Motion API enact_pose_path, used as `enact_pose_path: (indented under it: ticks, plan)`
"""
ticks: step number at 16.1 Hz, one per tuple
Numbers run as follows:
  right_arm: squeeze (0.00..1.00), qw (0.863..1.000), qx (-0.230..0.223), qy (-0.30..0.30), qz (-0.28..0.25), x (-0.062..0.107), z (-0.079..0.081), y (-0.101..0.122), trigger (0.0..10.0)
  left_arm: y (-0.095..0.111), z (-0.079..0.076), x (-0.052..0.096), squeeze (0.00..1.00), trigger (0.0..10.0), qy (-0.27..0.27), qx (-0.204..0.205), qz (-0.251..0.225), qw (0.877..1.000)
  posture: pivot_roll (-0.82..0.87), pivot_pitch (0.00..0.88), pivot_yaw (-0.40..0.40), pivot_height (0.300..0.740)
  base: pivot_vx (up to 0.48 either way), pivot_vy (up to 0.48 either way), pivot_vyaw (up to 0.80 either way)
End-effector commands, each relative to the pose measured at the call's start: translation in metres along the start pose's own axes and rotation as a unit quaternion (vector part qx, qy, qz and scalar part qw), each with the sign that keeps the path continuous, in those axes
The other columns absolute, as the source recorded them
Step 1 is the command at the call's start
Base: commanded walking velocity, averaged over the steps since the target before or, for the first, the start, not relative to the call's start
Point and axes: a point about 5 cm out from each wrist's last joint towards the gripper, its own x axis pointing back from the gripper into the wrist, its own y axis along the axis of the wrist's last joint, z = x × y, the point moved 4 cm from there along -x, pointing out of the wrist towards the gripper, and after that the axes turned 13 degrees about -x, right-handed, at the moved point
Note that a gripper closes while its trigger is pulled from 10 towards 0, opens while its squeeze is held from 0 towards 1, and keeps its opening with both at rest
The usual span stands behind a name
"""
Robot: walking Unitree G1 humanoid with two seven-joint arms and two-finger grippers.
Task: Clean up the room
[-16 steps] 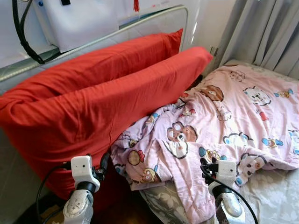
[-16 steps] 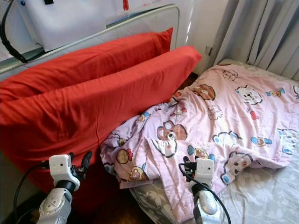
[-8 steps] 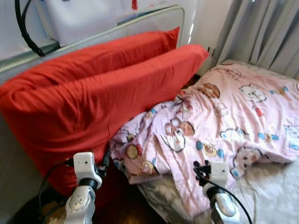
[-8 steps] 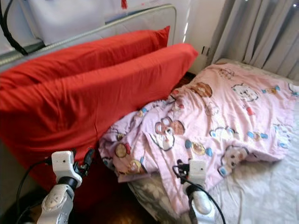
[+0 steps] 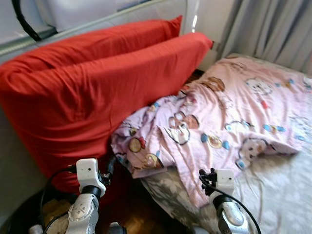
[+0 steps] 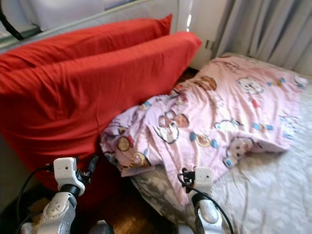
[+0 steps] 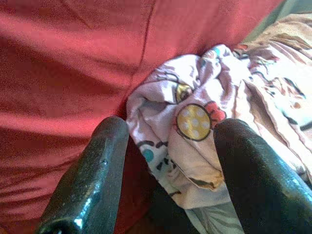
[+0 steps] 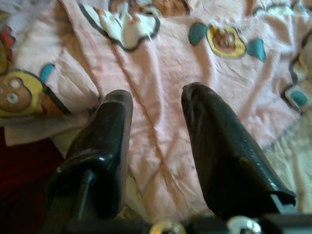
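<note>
Camera dipped since before, pink quilt (image 5: 229, 117) unmoved beside red pillows (image 5: 97, 92), left hand (image 7: 165, 161) and right hand (image 8: 156, 141) both open, empty.

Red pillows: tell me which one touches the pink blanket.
The front pillow; the pink blanket bunches against it. The back pillow stands behind, against the headboard.

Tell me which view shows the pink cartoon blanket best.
The left eye view: the pink blanket shows nearly whole, spread over the bed beside the red pillows. The right eye view matches. Each wrist view gives a close patch between open hand fingers.
</note>
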Motion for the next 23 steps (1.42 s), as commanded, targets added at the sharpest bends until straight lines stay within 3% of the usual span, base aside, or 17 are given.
enact_pose_path:
  ticks: [1,2,12,17,23]
  plan:
    - [0.00,1.000,0.005,0.001,0.013,-0.001,0.001,-0.004,10.0,0.002,0.001,0.000,0.00,10.0,0.000,0.000,-0.001,1.000,0.02,0.101,-0.019,0.645,0.000,0.000,0.00]
    - [0.00,1.000,0.004,0.006,0.010,-0.001,0.003,-0.003,10.0,0.002,0.002,0.000,0.00,10.0,0.001,0.000,0.000,1.000,0.02,0.105,-0.020,0.630,0.000,0.000,0.00]
    - [0.00,0.999,-0.003,0.001,0.049,-0.008,0.005,-0.009,10.0,0.010,0.008,0.001,0.00,10.0,-0.003,-0.014,-0.007,1.000,0.07,0.159,-0.010,0.630,0.000,0.000,0.00]
    - [0.00,0.998,-0.004,0.005,0.061,-0.013,0.013,-0.009,10.0,0.011,0.010,0.011,0.00,10.0,0.001,-0.015,-0.006,1.000,0.11,0.198,-0.008,0.611,0.000,0.000,0.00]
    - [0.00,0.998,-0.011,0.000,0.064,-0.013,0.012,-0.010,10.0,0.009,0.013,0.023,0.00,10.0,0.004,-0.020,0.004,1.000,0.14,0.229,-0.008,0.611,0.000,0.000,0.00]
